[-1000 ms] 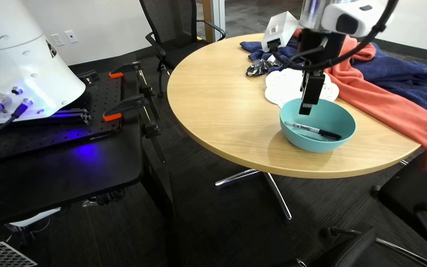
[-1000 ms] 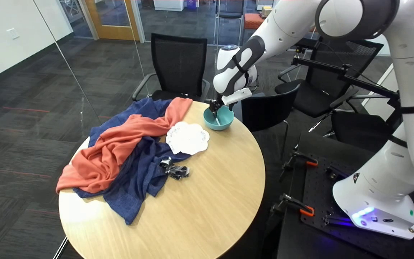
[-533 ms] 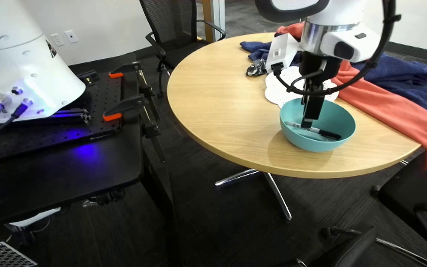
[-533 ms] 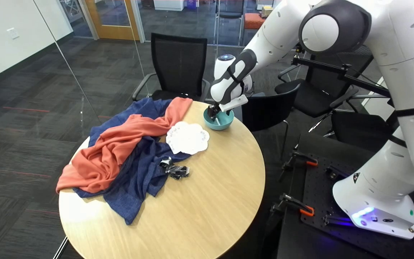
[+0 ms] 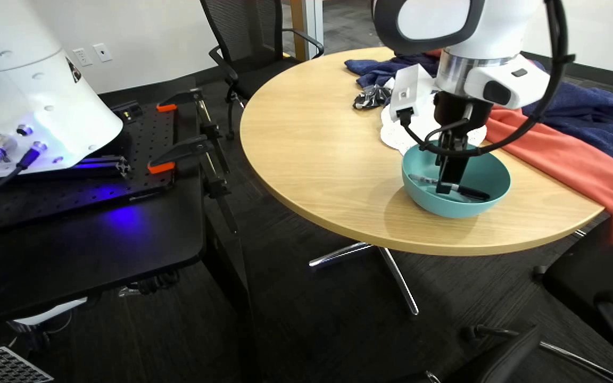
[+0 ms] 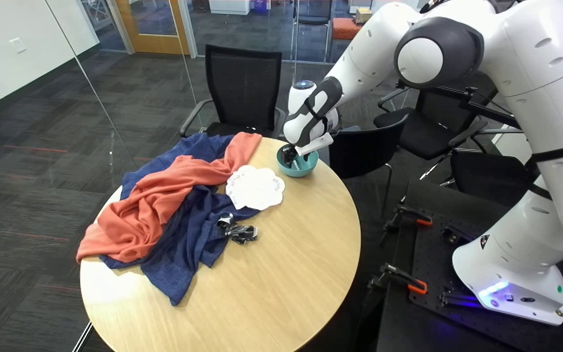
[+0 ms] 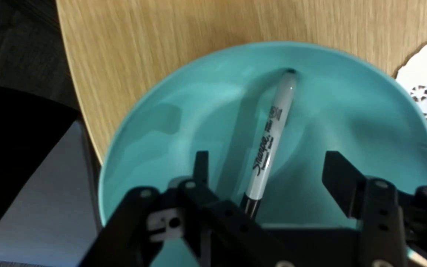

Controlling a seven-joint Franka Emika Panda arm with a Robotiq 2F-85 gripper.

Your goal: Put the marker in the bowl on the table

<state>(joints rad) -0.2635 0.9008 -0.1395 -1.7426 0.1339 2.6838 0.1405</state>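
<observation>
Hanging low in the wrist view, the gripper [image 7: 268,167] has its fingers [image 7: 341,181] apart; between them shows the marker [image 7: 272,135], lying aslant in the teal bowl [image 7: 361,111] at the frame's centre.

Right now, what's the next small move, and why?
If the marker is bound for the table, probably close the gripper gently: in the wrist view the marker lies in the bowl, between the spread jaws. Their exact height is hard to judge.
</observation>
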